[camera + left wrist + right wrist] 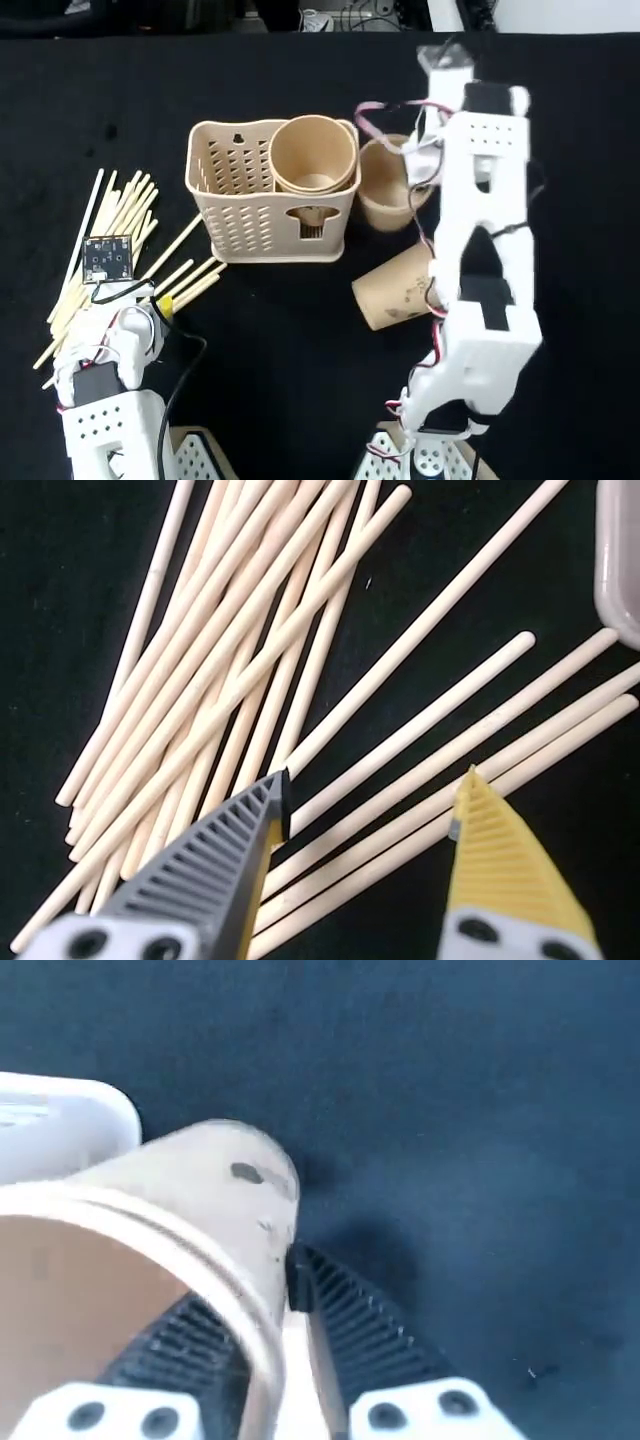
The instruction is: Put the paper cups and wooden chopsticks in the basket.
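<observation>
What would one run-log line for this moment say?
left gripper: open over loose chopsticks | right gripper: shut on upright cup rim, beside basket | in basket: stowed cup | on table: tipped cup

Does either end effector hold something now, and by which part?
The right end effector holds a paper cup by its rim, one finger inside and one outside. The left end effector is open above the chopsticks and holds nothing.

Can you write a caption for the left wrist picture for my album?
The left arm's open grey-and-yellow end effector hovers over pale round wooden chopsticks scattered on the black tabletop.
</observation>
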Controlling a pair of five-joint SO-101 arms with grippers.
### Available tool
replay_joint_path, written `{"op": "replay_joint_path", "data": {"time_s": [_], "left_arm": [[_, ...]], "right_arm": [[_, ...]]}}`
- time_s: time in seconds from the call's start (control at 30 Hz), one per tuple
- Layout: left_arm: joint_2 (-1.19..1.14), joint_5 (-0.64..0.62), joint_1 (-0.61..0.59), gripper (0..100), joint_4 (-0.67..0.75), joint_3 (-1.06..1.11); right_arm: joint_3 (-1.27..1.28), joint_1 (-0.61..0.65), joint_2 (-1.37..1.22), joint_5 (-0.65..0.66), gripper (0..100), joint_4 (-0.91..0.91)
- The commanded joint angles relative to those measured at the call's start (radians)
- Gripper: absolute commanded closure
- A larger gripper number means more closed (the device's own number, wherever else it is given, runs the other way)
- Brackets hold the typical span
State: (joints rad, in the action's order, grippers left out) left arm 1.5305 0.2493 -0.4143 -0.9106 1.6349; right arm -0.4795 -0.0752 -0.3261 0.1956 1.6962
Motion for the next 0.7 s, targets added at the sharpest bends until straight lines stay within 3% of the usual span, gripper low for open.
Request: {"op": "replay_joint_path", "data": {"time_s": [0.0, 0.27, 0.47, 0.67], "left_arm": [[0.008, 0.005, 0.012, 73, 0.014, -0.005], [0.008, 0.005, 0.012, 73, 0.014, -0.005], [0.008, 0.005, 0.012, 73, 0.014, -0.005], [0.008, 0.005, 0.012, 73, 0.011, -0.005]], "right_arm": [[-0.151, 0.005, 0.131, -0.003, 98.7, 0.071], [-0.134, 0.009, 0.424, -0.077, 98.7, 0.068], [-0.13, 0.245, 0.657, -0.094, 98.7, 0.066], [-0.13, 0.404, 0.611, -0.13, 98.7, 0.057]]}}
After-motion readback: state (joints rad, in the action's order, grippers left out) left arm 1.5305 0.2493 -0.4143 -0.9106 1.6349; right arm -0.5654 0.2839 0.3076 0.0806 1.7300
